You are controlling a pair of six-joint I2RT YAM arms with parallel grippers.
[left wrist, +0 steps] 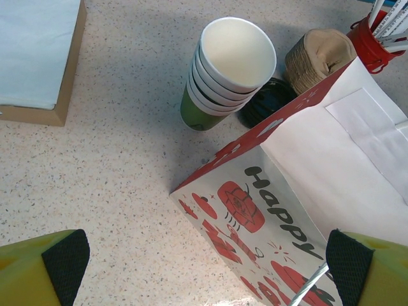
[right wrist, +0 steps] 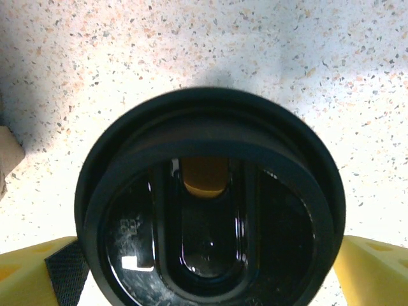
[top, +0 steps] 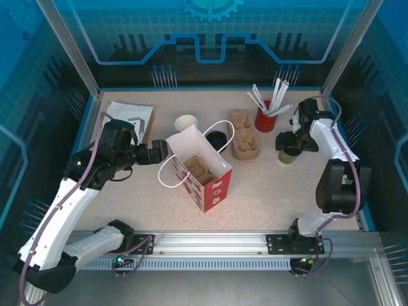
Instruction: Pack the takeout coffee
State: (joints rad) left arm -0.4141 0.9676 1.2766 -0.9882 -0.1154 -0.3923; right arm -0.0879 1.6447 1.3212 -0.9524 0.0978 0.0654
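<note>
- Black lid caps the dark green takeout coffee, which stands on the speckled table at the right of the overhead view, just below the red straw cup.
- Right gripper straddles the cup, yellow fingers spread wide on either side; no squeeze shows.
- Left gripper is also spread wide and holds nothing, just left of the red-and-white paper bag.
- Stacked unlidded cups stand above the bag in the left wrist view.
</note>
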